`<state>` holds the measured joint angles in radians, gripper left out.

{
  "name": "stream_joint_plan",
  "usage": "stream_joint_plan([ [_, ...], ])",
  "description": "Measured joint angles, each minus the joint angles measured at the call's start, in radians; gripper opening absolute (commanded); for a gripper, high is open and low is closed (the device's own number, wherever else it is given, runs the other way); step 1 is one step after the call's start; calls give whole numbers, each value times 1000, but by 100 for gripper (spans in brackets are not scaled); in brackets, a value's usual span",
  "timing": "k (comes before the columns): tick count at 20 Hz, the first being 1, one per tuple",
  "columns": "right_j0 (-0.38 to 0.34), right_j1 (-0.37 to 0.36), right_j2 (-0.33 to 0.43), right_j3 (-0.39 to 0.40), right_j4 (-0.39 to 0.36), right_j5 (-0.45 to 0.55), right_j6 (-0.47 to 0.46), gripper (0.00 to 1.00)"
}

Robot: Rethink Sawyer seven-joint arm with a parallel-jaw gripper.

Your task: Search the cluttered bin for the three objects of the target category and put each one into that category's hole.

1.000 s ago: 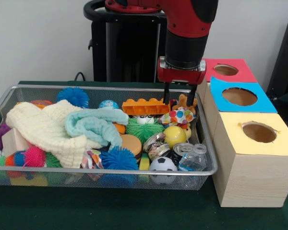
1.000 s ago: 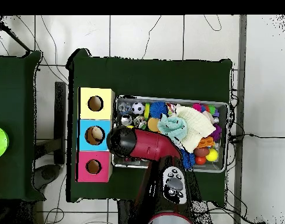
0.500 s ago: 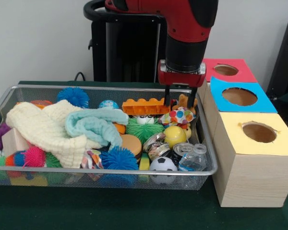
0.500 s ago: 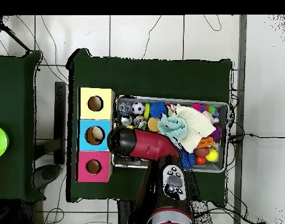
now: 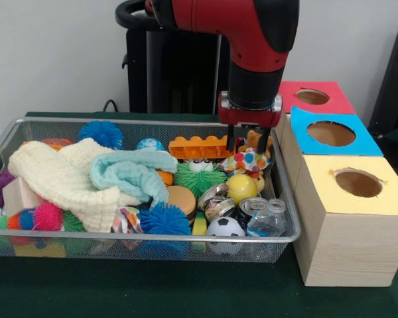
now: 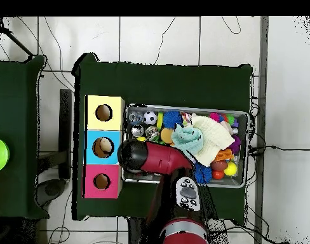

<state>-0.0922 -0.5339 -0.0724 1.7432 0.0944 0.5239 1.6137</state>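
The silver wire-mesh basket (image 5: 152, 122) is full of toys and cloths; it also shows in the overhead view (image 6: 242, 115). My gripper (image 5: 245, 147) is open and hangs low over the basket's back right corner. Its fingers (image 5: 230, 139) stand on either side of a small brown animal figure (image 5: 255, 138). A yellow duck-like toy (image 5: 242, 187) lies in front of it, below a polka-dot toy (image 5: 247, 161). In the overhead view the arm (image 6: 151, 157) hides the gripper and that corner.
Three wooden boxes with round holes stand right of the basket: red (image 5: 331, 105), blue (image 5: 358, 139), yellow (image 5: 385, 192). An orange brick (image 5: 199, 147), spiky balls (image 5: 164, 218), a soccer ball (image 5: 224, 227), cloths (image 5: 66, 173) and cans (image 5: 253, 205) crowd the basket.
The gripper has come down a little toward the brown figure. The toys have not moved.
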Motion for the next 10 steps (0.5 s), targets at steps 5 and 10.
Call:
stream_joint_plan([
  [5,-11,15,26,1,0,0,0,100],
  [10,-16,14,47,11,0,0,0,100],
])
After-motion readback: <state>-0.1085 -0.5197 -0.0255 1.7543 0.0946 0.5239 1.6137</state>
